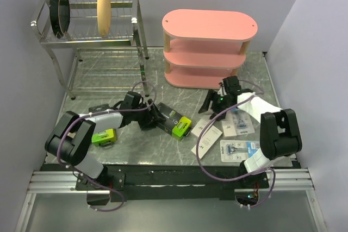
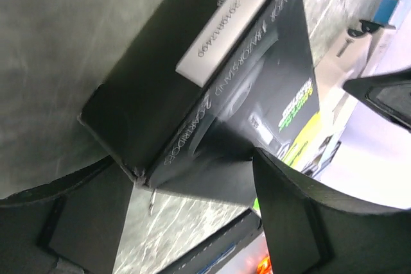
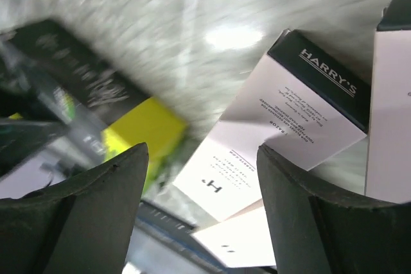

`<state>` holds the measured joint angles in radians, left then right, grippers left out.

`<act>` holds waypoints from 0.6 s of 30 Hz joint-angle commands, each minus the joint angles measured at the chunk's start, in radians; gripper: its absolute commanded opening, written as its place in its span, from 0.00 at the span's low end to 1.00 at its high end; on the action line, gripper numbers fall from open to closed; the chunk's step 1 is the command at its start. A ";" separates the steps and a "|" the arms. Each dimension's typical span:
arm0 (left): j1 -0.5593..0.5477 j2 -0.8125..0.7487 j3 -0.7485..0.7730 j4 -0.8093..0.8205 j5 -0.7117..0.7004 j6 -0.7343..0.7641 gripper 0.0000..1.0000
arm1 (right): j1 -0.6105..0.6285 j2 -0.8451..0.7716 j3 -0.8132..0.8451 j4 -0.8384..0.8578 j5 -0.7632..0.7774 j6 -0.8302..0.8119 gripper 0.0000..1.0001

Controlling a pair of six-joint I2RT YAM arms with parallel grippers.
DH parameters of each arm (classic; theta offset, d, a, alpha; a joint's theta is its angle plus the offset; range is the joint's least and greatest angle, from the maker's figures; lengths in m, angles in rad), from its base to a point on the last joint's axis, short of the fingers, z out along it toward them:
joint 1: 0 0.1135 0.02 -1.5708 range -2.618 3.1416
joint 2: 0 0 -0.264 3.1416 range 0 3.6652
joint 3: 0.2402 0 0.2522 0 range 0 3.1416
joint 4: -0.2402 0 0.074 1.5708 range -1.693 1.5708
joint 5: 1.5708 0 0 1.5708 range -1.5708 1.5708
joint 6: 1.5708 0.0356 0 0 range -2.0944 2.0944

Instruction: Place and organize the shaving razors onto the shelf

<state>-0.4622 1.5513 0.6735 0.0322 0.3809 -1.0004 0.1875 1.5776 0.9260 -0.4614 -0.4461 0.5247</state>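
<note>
Left end effector (image 2: 189, 158): fingers spread wide about the near end of a black-and-lime razor box (image 1: 173, 121) lying mid-tabletop; firm grip not discernible; second lime box (image 1: 103, 136) toward the near-left corner. Right end effector (image 3: 202, 151): wide open, holding nothing, above white Harry's boxes (image 3: 302, 107); blister packs (image 1: 239, 124) toward the right edge; pink shelf (image 1: 209, 25) near the far-right corner.

Past spread, empty right gripper (image 3: 202, 158): white box (image 3: 282, 126) marked HARRY'S at centre, second white box (image 3: 388, 113) at right edge, blurred black-and-green box (image 3: 122, 120) left, on grey table (image 3: 192, 17).
</note>
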 commanded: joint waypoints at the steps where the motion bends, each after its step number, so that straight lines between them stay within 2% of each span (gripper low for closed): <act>1: 0.008 0.062 0.099 -0.015 -0.076 0.000 0.76 | -0.057 -0.034 -0.015 -0.164 0.221 -0.206 0.75; 5: 0.010 0.134 0.196 -0.106 -0.135 0.060 0.76 | -0.039 -0.157 0.011 -0.183 0.141 -0.270 0.73; 8: 0.020 0.171 0.213 -0.127 -0.171 0.111 0.76 | 0.001 -0.254 -0.024 -0.122 0.028 -0.256 0.68; 12: 0.048 0.161 0.161 -0.091 -0.175 0.108 0.76 | 0.098 -0.272 -0.101 0.030 -0.113 -0.090 0.64; 13: 0.050 0.153 0.153 -0.086 -0.166 0.106 0.76 | 0.124 -0.263 -0.119 0.067 -0.120 -0.019 0.60; 18: 0.050 0.075 0.100 0.012 -0.109 0.060 0.79 | 0.210 -0.231 -0.194 0.268 -0.114 0.159 0.55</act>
<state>-0.4286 1.6821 0.8284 0.0238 0.3122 -0.9394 0.3550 1.3266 0.7868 -0.3824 -0.5217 0.4980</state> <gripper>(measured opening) 0.781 0.572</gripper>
